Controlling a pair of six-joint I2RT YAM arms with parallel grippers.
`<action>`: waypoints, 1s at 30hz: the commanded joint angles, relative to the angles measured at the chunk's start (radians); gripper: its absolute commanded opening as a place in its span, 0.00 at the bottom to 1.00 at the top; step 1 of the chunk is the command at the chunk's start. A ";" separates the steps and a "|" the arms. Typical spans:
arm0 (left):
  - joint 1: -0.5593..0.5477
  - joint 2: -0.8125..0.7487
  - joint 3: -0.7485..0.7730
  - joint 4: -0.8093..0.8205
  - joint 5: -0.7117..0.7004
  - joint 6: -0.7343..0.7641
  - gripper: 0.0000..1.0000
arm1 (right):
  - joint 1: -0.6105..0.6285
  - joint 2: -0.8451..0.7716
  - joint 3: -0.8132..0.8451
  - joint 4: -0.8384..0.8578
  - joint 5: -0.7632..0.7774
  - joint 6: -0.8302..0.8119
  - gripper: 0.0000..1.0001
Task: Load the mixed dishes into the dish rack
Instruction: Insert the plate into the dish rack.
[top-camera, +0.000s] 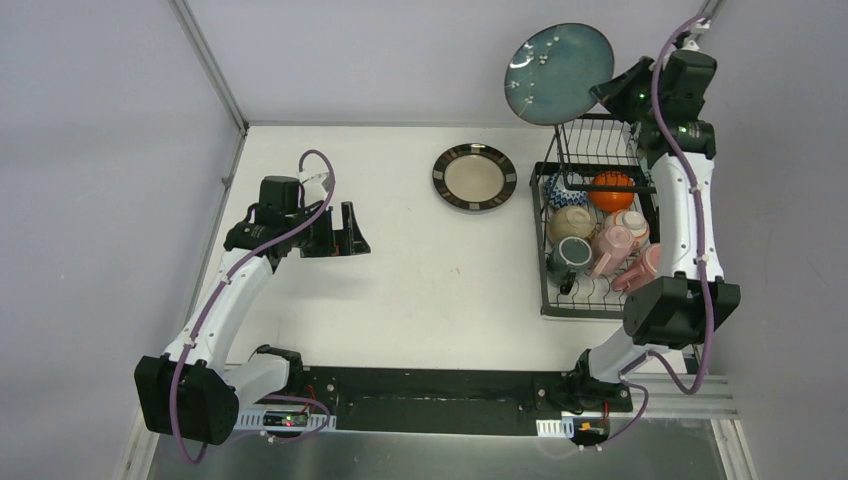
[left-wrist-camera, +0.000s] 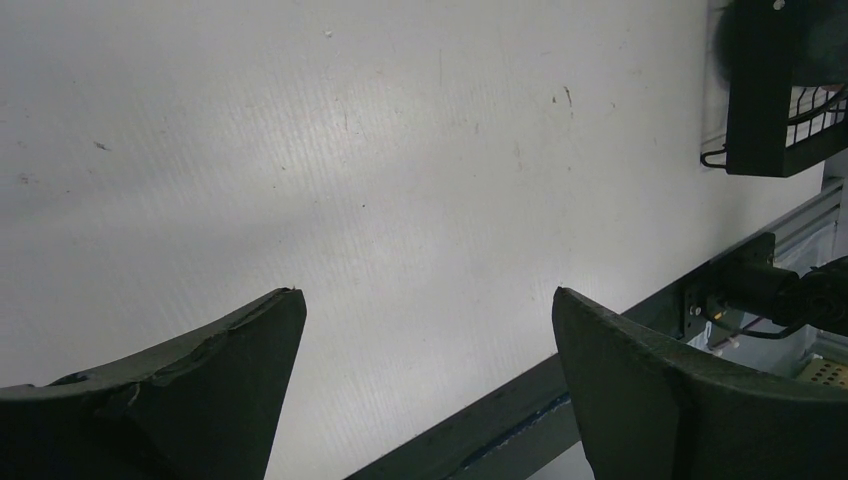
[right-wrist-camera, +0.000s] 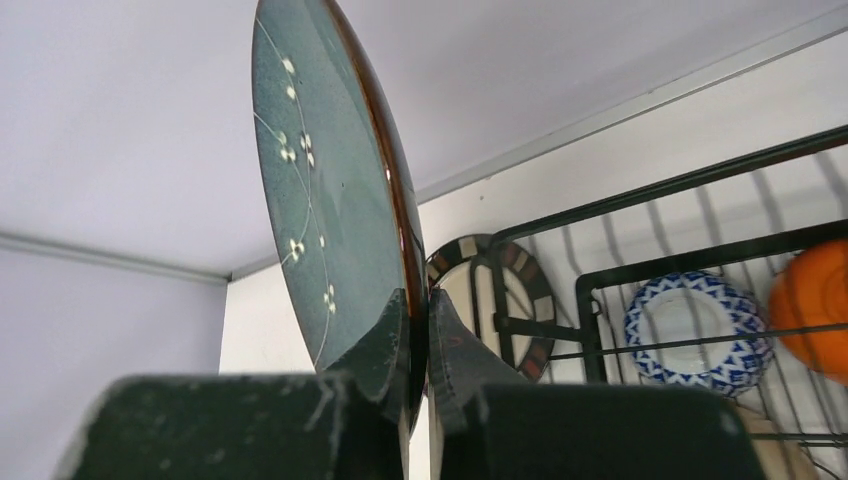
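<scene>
My right gripper (top-camera: 612, 92) (right-wrist-camera: 418, 298) is shut on the rim of the dark teal speckled plate (top-camera: 558, 73) (right-wrist-camera: 325, 190), held up on edge in the air above the far end of the black wire dish rack (top-camera: 548, 245) (right-wrist-camera: 590, 300). The dark-rimmed beige plate (top-camera: 474, 177) (right-wrist-camera: 470, 290) lies flat on the table left of the rack. Inside the rack sit an orange bowl (top-camera: 611, 190) (right-wrist-camera: 818, 305), a blue-patterned bowl (top-camera: 560, 187) (right-wrist-camera: 695, 330), a beige bowl (top-camera: 571, 221) and pink cups (top-camera: 618, 243). My left gripper (top-camera: 352, 232) (left-wrist-camera: 428, 295) is open over bare table at the left, holding nothing.
The left arm's base rail (top-camera: 430, 398) runs along the near edge and shows in the left wrist view as a dark bar (left-wrist-camera: 480, 430). Grey walls close in at the back and both sides. A corner of the rack (left-wrist-camera: 775, 110) shows far right in the left wrist view.
</scene>
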 joint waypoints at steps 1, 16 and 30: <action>-0.005 -0.013 -0.003 0.004 -0.015 0.032 0.99 | -0.075 -0.112 0.092 0.159 -0.055 0.096 0.00; -0.005 -0.017 -0.002 0.001 -0.029 0.037 0.99 | -0.227 -0.239 0.047 0.120 0.097 -0.058 0.00; -0.005 -0.015 -0.005 0.000 -0.032 0.037 0.99 | -0.229 -0.327 -0.075 0.168 0.316 -0.327 0.00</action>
